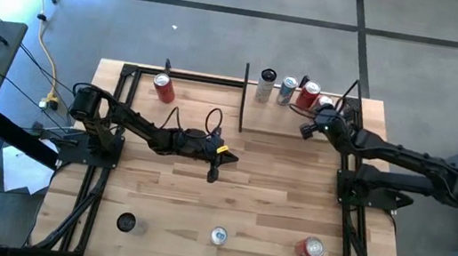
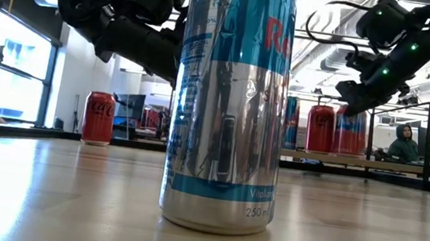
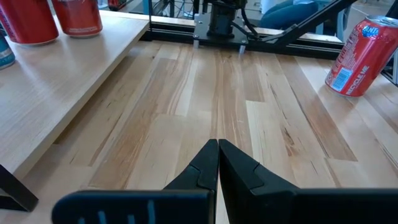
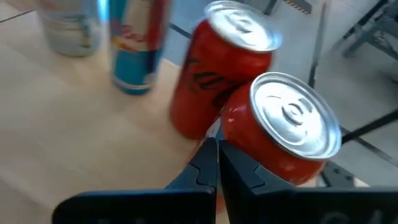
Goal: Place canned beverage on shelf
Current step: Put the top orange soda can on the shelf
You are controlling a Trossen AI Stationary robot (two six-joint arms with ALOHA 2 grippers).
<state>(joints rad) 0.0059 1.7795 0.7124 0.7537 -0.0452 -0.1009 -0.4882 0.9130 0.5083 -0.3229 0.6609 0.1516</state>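
Up at the top right of the high view sits the shelf (image 1: pixel 301 125), a light-wood board framed by thin black posts, with four cans on its far edge: a silver one (image 1: pixel 265 86), a blue-and-silver one (image 1: pixel 287 89), a red can (image 1: pixel 308 95) and a second red can (image 1: pixel 326 105) at the right end. The right end effector (image 1: pixel 307 130) hovers just beside those two red cans; its wrist view shows its fingers (image 4: pixel 214 163) pressed together, gripping nothing, with the nearer red can upright beside its neighbour. My guess is a can has just been set down and the arm now needs to back away without knocking the nearer one. The left end effector (image 1: pixel 211 176) waits mid-desk (image 1: pixel 273 197), fingers together and empty. Four more cans stand on the desk: a red one (image 1: pixel 163 88) upper left, and along the bottom a dark one (image 1: pixel 126 221), a silver-blue one (image 1: pixel 218 236) and a red one (image 1: pixel 311 248).
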